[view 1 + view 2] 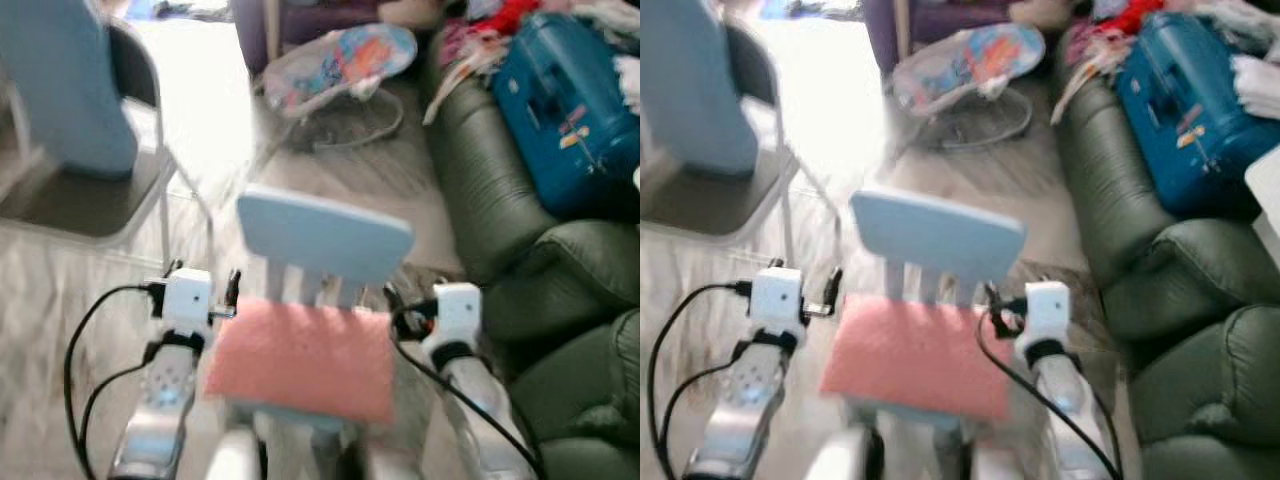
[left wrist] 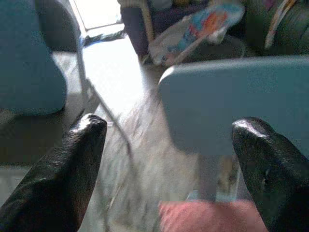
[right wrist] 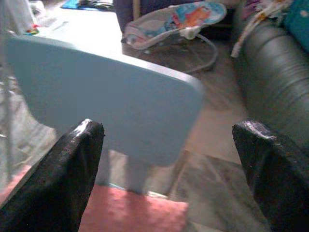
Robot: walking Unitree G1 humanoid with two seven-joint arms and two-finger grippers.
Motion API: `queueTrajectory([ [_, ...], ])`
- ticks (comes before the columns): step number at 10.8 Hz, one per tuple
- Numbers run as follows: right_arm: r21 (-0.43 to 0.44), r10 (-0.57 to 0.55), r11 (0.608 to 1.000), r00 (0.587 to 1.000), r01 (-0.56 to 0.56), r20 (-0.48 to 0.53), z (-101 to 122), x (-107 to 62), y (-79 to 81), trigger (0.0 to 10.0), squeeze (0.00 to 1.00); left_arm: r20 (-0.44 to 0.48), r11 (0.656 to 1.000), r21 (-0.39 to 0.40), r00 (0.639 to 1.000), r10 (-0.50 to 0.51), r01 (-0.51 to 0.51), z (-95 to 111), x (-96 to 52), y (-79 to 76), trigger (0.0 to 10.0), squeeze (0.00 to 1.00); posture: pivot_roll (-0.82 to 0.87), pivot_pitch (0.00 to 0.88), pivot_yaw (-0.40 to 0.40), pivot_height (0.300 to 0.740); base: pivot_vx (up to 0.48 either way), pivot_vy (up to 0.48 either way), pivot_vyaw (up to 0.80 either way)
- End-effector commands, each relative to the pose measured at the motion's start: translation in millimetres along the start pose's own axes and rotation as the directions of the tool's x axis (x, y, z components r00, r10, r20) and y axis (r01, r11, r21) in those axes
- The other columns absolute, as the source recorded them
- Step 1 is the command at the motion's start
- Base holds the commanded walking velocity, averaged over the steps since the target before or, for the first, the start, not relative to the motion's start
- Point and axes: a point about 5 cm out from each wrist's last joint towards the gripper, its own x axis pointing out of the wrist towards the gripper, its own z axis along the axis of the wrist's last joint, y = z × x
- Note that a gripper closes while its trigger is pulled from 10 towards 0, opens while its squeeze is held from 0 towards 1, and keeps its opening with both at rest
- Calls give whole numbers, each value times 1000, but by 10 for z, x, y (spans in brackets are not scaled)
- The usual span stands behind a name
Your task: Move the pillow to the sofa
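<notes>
Head views, blurred: pink pillow (image 1: pixel 305 357) lying on the seat of a small pale-blue chair (image 1: pixel 322 235), directly ahead. Left gripper (image 1: pixel 230 290) hanging just beside the pillow's left edge, right gripper (image 1: pixel 392 300) just beside its right edge. Green sofa (image 1: pixel 500 200) running along the right, a blue case (image 1: pixel 565 105) and heaped clothes sitting on its far end; near cushions bare. Baby bouncer (image 1: pixel 340 65) standing on the floor beyond the chair. Black metal chair (image 1: pixel 120 170) with a blue cushion standing at left. Floor lying open between chair and sofa.

Left wrist view: fingers (image 2: pixel 63 169) standing wide apart, chair back and pillow corner (image 2: pixel 207 216) showing between.

Right wrist view: fingers (image 3: pixel 58 179) spread wide, holding nothing; pillow edge (image 3: pixel 130 212) below, sofa arm (image 3: pixel 275 92) beyond.
</notes>
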Motion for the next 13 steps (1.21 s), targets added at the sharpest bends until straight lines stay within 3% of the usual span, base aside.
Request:
queueTrajectory([
  [1, -1, -19, 1000, 1000, 19, -17, -33, -34, -49, 10000, 0, -45, 1000, -6, 999, -4, 4, -78, -54, -22, 10000, 0, -23, 153, -59, 740, 0, 0, 0],
  [3, -1, -19, 1000, 1000, 19, -22, -38, -30, -57, 10000, 0, -48, 1000, -17, 999, -12, 11, -80, -52, -30, 10000, 0, -23, 155, -62, 740, 0, 405, -213],
  [13, -17, -1, 1000, 1000, 1, -30, -39, -24, -42, 10000, 0, -102, 999, 7, 994, -34, 35, -160, -83, -44, 10000, 0, -22, 157, -70, 740, 0, 0, -52],
])
